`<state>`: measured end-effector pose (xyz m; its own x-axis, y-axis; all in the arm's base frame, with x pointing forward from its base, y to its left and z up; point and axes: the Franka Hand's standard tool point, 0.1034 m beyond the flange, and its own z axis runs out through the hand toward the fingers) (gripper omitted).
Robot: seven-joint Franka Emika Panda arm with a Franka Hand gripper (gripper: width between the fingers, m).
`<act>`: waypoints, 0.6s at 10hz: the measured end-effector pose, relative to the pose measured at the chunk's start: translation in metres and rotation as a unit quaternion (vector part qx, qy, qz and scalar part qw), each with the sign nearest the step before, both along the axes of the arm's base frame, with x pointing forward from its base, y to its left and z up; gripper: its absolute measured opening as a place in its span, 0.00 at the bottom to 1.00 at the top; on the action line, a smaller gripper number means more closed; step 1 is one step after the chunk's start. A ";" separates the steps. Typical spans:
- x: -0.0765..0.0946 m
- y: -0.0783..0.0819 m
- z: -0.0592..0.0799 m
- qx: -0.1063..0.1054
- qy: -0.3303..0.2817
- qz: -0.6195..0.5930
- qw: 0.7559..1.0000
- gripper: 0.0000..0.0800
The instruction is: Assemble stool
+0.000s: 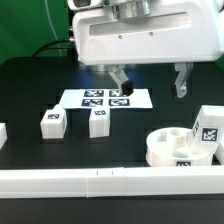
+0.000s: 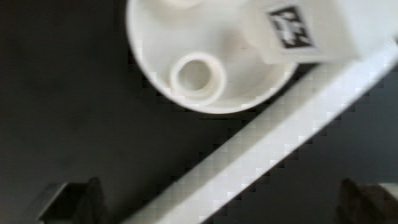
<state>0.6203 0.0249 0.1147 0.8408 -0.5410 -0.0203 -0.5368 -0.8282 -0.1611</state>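
the table (image 1: pixel 25 95) is black. the flat marker board (image 1: pixel 105 98) lies on it. near the board stand a small white leg (image 1: pixel 52 122) and a second leg (image 1: pixel 98 121). the round seat (image 1: pixel 165 150) sits at the exterior view's right, close to the long white rail (image 1: pixel 100 182) in front.

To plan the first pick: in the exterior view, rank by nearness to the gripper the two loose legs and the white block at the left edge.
From the gripper:
1. middle leg, near the centre.
2. left leg, farther to the view's left.
3. white block, at the left edge.
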 end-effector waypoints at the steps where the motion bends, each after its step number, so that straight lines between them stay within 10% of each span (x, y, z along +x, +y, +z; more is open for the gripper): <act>1: 0.003 0.000 0.001 -0.018 -0.006 0.054 0.998 0.81; 6: 0.000 -0.013 -0.005 -0.037 -0.030 0.177 0.983 0.81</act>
<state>0.6199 0.0119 0.1093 0.9750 -0.2128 0.0639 -0.2045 -0.9719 -0.1170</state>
